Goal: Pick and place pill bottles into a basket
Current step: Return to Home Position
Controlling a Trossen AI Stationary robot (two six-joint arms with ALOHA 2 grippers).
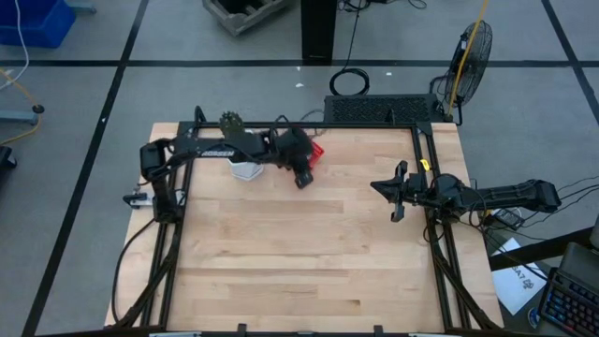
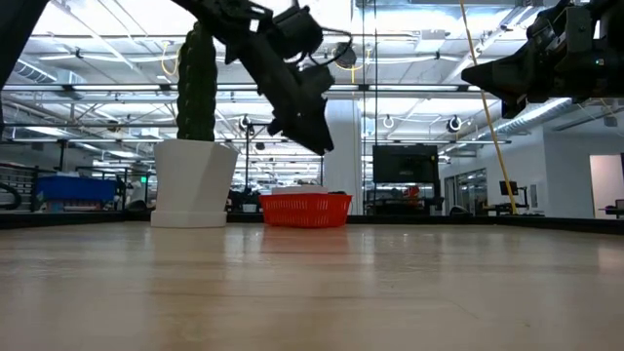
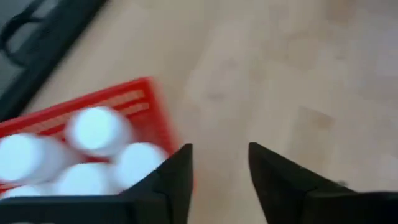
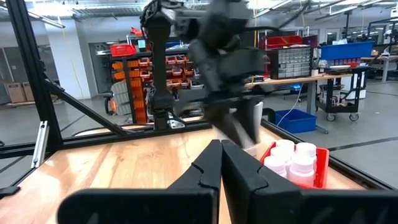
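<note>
The cactus pot (image 2: 193,183) stands just left of the basket (image 2: 305,209). The left gripper (image 3: 221,148) hangs above and just beside the basket, fingers spread, holding nothing. The pill bottles (image 3: 96,129) stand packed together inside the basket. Well right of the basket, the right gripper (image 4: 221,144) hovers with its fingers pressed together.

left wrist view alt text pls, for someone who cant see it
Seen from above, a red basket holds a cluster of white pill bottles. The left gripper, fingers apart and empty, hangs over the wooden table just beside the basket.
</note>
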